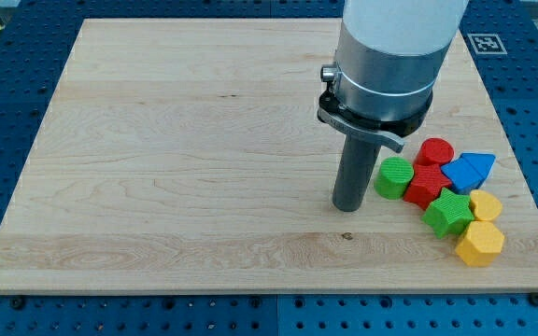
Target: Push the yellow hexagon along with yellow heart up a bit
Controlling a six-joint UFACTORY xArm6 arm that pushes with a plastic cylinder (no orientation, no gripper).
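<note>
The yellow hexagon (480, 243) lies near the board's lower right corner. The yellow heart (486, 205) sits just above it, touching it. Both are at the right end of a tight cluster of blocks. My tip (347, 207) rests on the board to the left of the cluster, a short gap left of the green cylinder (394, 177). The tip is well left of both yellow blocks, with the green star (448, 214) and the red star (427, 186) between.
A red cylinder (434, 151) and a blue triangle-like block (468, 170) sit at the cluster's top. The board's right edge (523, 191) runs close to the yellow blocks. The arm's grey body (386, 56) hangs over the upper right of the board.
</note>
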